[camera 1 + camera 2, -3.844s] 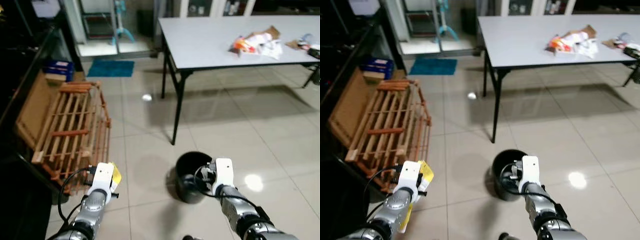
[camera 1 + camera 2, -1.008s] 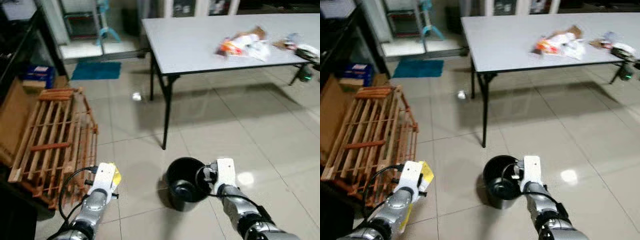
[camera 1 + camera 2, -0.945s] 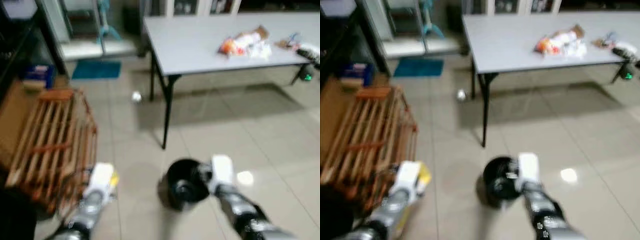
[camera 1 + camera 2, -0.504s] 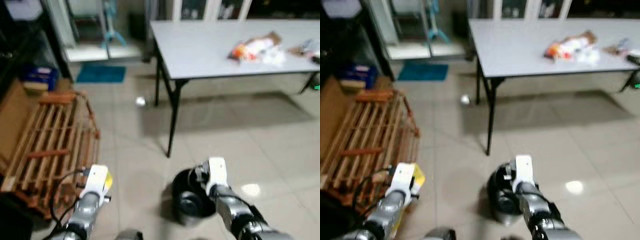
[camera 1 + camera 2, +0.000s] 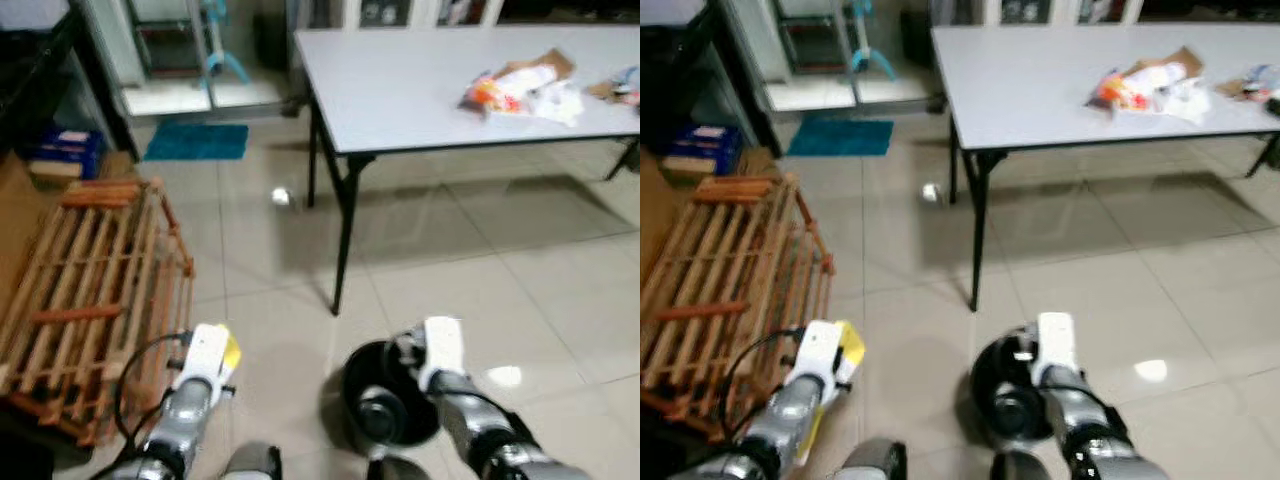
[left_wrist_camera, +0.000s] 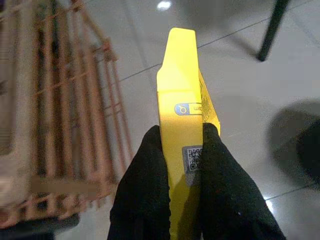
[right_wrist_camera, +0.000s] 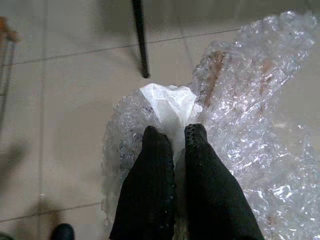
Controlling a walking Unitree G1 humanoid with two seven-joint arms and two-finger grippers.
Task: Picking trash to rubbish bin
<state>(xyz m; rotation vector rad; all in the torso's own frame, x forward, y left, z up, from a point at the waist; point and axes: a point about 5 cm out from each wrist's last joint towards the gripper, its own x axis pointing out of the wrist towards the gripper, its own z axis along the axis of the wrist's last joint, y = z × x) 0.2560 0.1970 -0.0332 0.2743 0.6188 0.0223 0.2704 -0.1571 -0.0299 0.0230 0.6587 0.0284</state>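
Fingers of our left gripper (image 6: 181, 150) pinch a flat yellow packet (image 6: 182, 132) between them, its long body standing out past the tips, a barcode label on the edge facing the wrist camera. Our right gripper (image 7: 174, 137) has its two fingers pressed together on a wad of white paper (image 7: 170, 107) wrapped in clear bubble wrap (image 7: 250, 100), which billows out well beyond the fingertips.

We take the black rubbish bin (image 5: 385, 410) as our landmark. It stands open-mouthed on the pale glossy tiled floor (image 5: 500, 290), in front of us. Our right wrist sits at the bin's right rim, so the bubble wrap is just at the bin's mouth; whether it touches the rim we cannot tell. Our left wrist with the yellow packet is off to the bin's left, apart from it.

Further left of the bin lies a wooden slatted crate (image 5: 90, 280), tipped on its side. Beyond the bin stands a grey table (image 5: 420, 80) on black legs (image 5: 342, 240), the nearest leg just behind the bin. On the tabletop, far right of the bin, rests a heap of trash (image 5: 520, 85) in orange, white and brown. Behind the bin's left, a blue mat (image 5: 197, 141) lies near a doorway, and a small white light reflection shines on the tiles. Bare floor stretches to the bin's right, under and past the table.
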